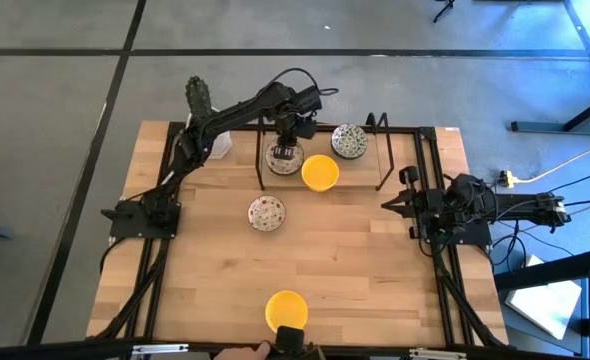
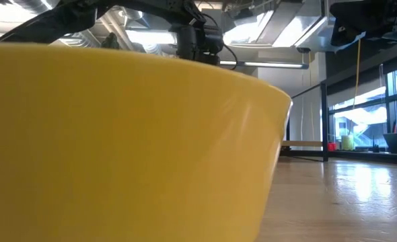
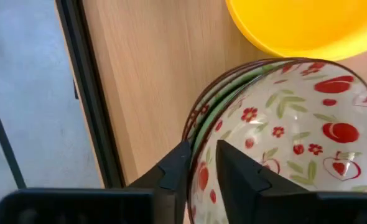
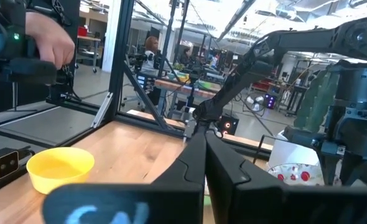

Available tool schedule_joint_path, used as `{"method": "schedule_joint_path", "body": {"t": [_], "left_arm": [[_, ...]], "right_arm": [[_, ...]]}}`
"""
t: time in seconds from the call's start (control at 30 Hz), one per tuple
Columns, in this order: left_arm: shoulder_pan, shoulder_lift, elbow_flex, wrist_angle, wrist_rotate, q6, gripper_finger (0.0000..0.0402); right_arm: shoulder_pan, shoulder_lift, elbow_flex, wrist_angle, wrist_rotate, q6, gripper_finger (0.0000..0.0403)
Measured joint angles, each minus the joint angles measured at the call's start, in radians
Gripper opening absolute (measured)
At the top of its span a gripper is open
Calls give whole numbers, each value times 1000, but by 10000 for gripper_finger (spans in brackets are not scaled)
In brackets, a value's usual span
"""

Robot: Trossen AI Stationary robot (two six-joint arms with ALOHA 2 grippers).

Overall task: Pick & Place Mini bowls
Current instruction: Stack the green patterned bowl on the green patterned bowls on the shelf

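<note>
Left of centre in the high view we list a cream red-speckled mini bowl [image 1: 266,212] alone on the pale wooden table [image 1: 195,260]. At upper centre, the left gripper [image 1: 285,152] hangs over a stack of floral bowls [image 1: 284,158]; in the left wrist view its fingers [image 3: 171,177] straddle the top bowl's rim [image 3: 199,163], slightly parted. Just beside, a plain yellow bowl [image 1: 320,172]; next, a white grey-green patterned bowl [image 1: 349,140]. Bottom centre: a second yellow bowl [image 1: 286,309]. At right, the right gripper [image 1: 390,204] waits, fingers together.
</note>
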Motion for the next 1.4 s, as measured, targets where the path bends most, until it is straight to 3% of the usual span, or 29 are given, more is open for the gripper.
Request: {"method": "schedule_joint_path", "body": {"t": [0.37, 0.57, 0.67, 0.77, 0.83, 0.9, 1.07, 1.4], "left_arm": [[-17, -37, 6, 13, -66, 18, 141], [-56, -93, 4, 23, -121, -25, 150], [-93, -102, 0, 14, -233, -158, 123], [-146, -99, -54, 12, -398, -314, 57], [-196, -99, -93, 28, -454, -409, 17], [-257, -99, -120, 32, -489, -491, 8], [-372, -98, -204, 120, -771, -551, 2], [-294, -99, -312, 172, -807, -637, 1]], "right_arm": [[0, 0, 0, -10, 0, 0, 7], [0, 0, 0, -10, 0, 22, 7], [0, 0, 0, -25, 1, 1, 7], [0, 0, 0, -35, 1, 7, 7], [0, 0, 0, -34, 0, 47, 7], [0, 0, 0, -41, -21, 87, 7], [0, 0, 0, -129, -78, 109, 7], [0, 0, 0, -148, -77, 155, 7]]}}
